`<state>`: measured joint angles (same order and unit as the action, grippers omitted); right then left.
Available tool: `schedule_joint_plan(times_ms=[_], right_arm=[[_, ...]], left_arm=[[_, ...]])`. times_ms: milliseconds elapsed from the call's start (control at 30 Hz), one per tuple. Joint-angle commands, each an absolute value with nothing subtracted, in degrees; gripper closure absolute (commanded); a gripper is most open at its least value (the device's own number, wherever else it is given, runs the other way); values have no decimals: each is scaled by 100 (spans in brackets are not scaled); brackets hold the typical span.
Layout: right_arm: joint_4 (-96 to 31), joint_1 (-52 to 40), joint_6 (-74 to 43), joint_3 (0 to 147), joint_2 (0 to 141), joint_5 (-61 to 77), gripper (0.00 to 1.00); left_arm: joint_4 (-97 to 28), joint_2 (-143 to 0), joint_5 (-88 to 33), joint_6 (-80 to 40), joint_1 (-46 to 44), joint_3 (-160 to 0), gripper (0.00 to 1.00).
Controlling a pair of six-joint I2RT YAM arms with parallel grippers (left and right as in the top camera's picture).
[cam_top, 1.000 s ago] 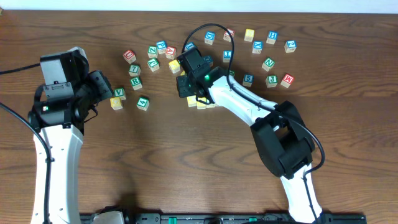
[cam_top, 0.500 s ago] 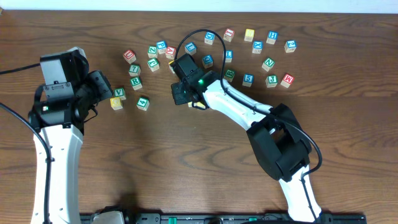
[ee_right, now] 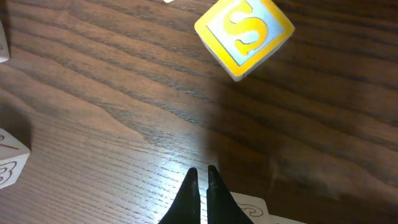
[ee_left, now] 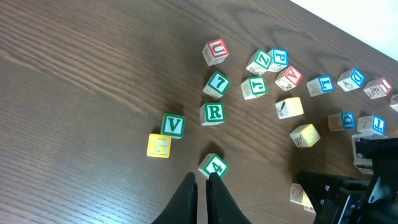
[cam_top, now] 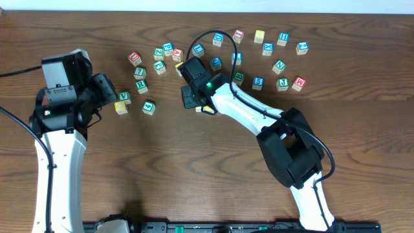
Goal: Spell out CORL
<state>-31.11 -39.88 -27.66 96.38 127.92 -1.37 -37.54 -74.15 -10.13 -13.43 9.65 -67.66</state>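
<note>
worktop (cam_top: 194, 168): dark brown wood grain, with small lettered cubes scattered over its far half.
right arm (cam_top: 249, 111): white and black, stretched from the near right edge into the middle of the scatter.
left arm (cam_top: 61, 155): white and black, at the left side, with its wrist beside the left group of cubes.
right pincer (ee_right: 201, 177): closed with its tips together and gripping nothing, low over bare wood. In the overhead view its own wrist hides it.
left pincer (ee_left: 201, 183): closed and empty, pointing toward the left group of cubes.
R cube (ee_left: 213, 113): green R facing up, in the left group. It sits just below the 7 cube (ee_left: 217, 84) and up-right of the V cube (ee_left: 173, 126), apart from both pincers.
L cube (ee_left: 323, 85): blue L, in the far row, beside a red-lettered cube.
upper yellow cube (ee_left: 289, 107): yellow top, between the left group and the right arm. Its letter cannot be read.
lower yellow cube (ee_left: 305, 135): yellow top, just below the upper one and nearer the right wrist. Its letter cannot be read.
S cube (ee_right: 244, 37): yellow S, turned cornerwise, ahead of the right pincer and clear of it.
</note>
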Motion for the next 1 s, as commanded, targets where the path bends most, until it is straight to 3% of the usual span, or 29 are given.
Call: schedule_joint_plan(times_ms=[0, 667, 967], right_arm=[[-3133, -3986, -2871, 9703, 12853, -292, 99], [-3138, -3931, -2947, 9732, 12794, -388, 99], [-3218, -3942, -2565, 9828, 12717, 290, 99]], left_arm=[[-3776, -7450, -934, -1269, 996, -6825, 92], [-3929, -7620, -934, -1269, 996, -6825, 92], [-3942, -7684, -934, -1269, 996, -6825, 92]])
